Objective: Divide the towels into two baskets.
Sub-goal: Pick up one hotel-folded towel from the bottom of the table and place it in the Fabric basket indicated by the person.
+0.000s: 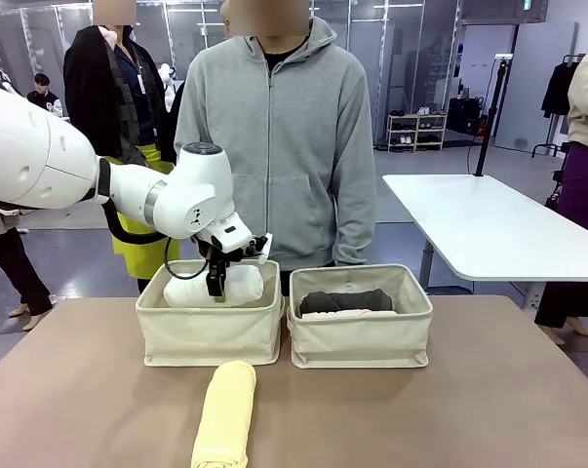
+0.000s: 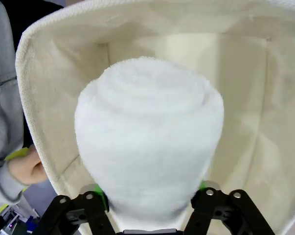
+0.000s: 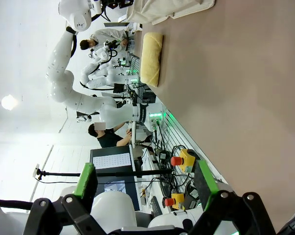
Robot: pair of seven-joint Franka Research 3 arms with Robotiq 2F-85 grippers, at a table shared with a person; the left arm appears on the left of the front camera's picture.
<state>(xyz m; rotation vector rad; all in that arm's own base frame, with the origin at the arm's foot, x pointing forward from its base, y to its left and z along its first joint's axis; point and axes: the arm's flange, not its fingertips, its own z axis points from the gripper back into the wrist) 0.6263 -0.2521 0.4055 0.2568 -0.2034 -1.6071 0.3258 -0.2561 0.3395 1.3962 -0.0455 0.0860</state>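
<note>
**Front view.** The left hand [image 1: 218, 280] hangs over the left basket [image 1: 211, 336], which sits toward the far edge of the tabletop [image 1: 489, 409]. The white towel [image 1: 245, 286] lies under it inside the basket, poking above the rim. The right basket [image 1: 362, 341] stands just beside the first. It holds the grey towel [image 1: 347, 300], with a pale towel [image 1: 334, 314] against the near wall. The yellow towel [image 1: 225, 414] lies at the near edge, in front of the left basket and pointing toward it. A person [image 1: 274, 146] stands at the far edge.

**Left wrist view.** The white towel stands end-on between the left hand's fingers, with the basket's walls all round it. The green pads [image 2: 99, 197] sit at the towel's sides. I cannot tell whether they pinch it or have let go.

**Right wrist view.** The right hand [image 3: 146, 180] is wide open with nothing between its fingers. It hovers well apart from the yellow towel, which lies on bare tabletop.

**Step in hand.** The step looks like setting the white towel into the left basket. The right basket seems to have its two, so only the yellow one is left out. The next move calls for a clear release and a straight lift out past the soft walls. Then comes a grasp across the yellow roll's middle, to lay it beside the white one.
</note>
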